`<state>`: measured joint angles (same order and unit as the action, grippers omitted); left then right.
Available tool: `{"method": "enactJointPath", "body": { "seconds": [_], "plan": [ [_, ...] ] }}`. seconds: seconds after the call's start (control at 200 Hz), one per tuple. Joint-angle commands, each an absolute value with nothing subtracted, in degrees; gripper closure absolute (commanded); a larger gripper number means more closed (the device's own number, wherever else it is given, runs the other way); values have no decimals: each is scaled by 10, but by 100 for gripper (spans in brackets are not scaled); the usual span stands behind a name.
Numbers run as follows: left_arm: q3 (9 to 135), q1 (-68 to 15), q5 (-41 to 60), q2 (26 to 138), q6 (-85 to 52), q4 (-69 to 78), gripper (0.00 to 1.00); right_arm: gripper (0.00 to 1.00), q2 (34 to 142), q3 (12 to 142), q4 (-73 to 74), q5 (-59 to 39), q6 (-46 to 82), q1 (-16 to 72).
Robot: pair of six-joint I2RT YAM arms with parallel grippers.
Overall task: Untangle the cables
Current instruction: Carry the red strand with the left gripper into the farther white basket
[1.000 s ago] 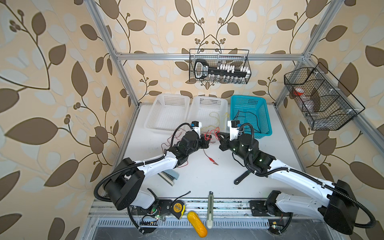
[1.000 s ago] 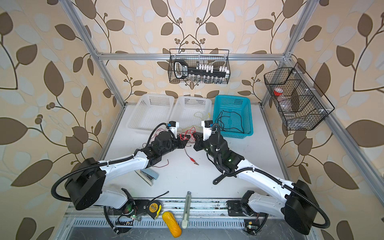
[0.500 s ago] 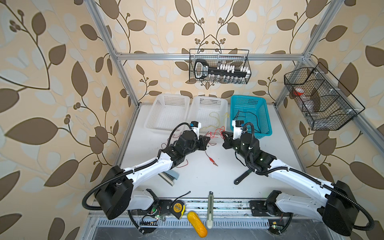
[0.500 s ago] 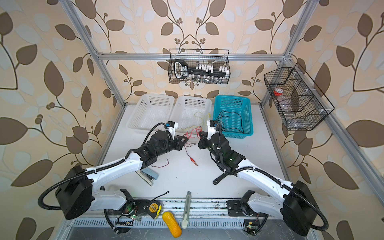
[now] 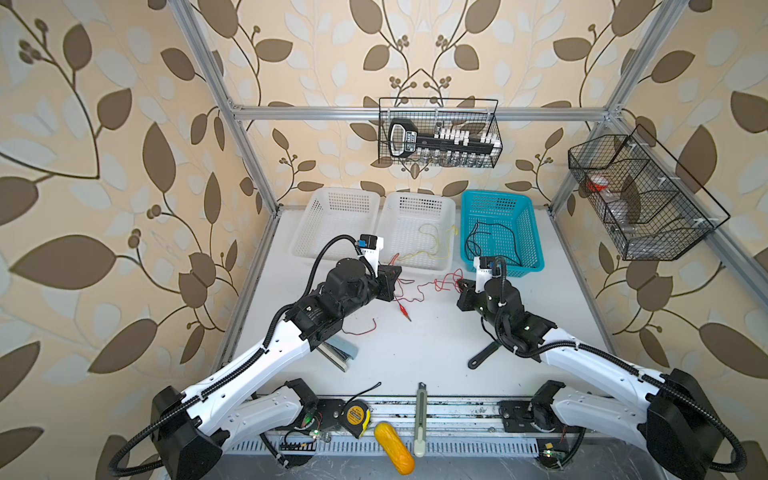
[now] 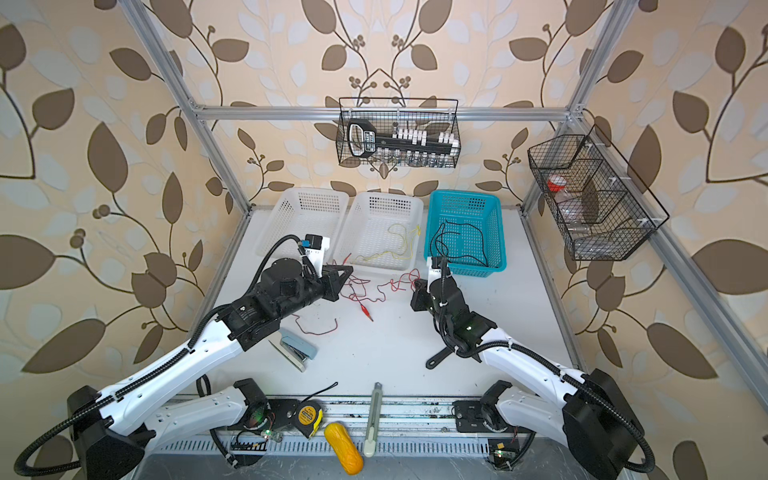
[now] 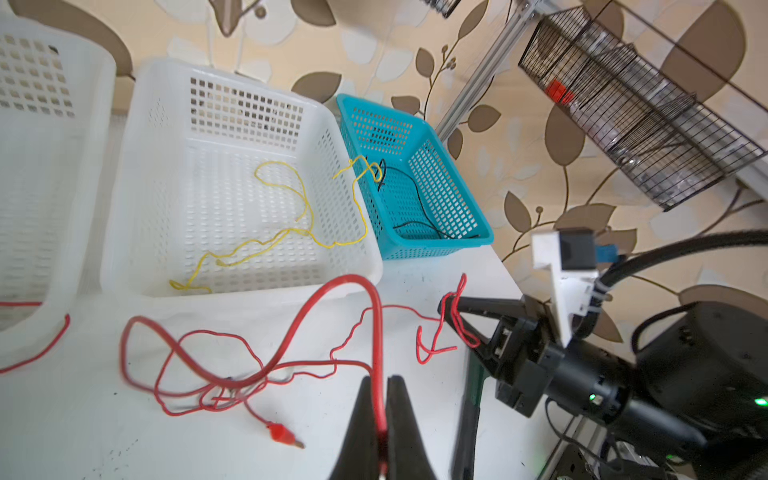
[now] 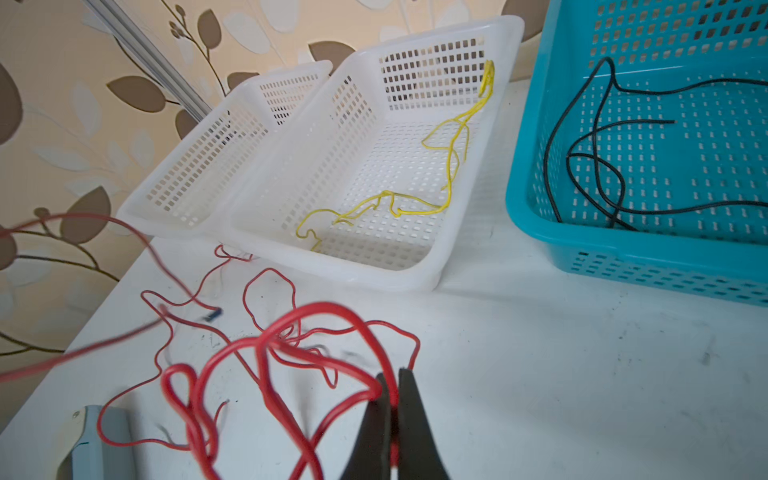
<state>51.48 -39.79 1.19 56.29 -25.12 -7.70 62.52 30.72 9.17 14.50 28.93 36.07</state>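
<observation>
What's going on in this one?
Two robot arms are untangling red cables on the table. The left hand and the right hand are each shut on a red strand, the tangle slack between them. A yellow cable lies in the middle white basket, a black cable in the blue basket.

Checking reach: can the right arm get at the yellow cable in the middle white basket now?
Likely not yet: the right gripper is shut on a red cable; the yellow cable lies uncovered in the white basket nearby.
</observation>
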Motion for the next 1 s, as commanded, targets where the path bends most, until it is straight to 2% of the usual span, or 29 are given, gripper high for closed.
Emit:
{"method": "enactJointPath", "body": {
  "seconds": [0.0,0.355,0.585,0.785,0.995],
  "plan": [
    [560,-397,1,537,-220,-111,100,100,619,288,74,164,290,358],
    [685,-384,-95,557,-146,-196,100,100,616,259,82,155,298,359],
    [775,-339,-126,607,-108,-220,100,100,623,258,90,147,298,358],
    [847,-252,-97,655,-103,-208,100,100,633,258,95,137,301,360],
    [950,-218,-87,728,-62,-228,100,100,644,257,100,128,303,364]
  ]
}}
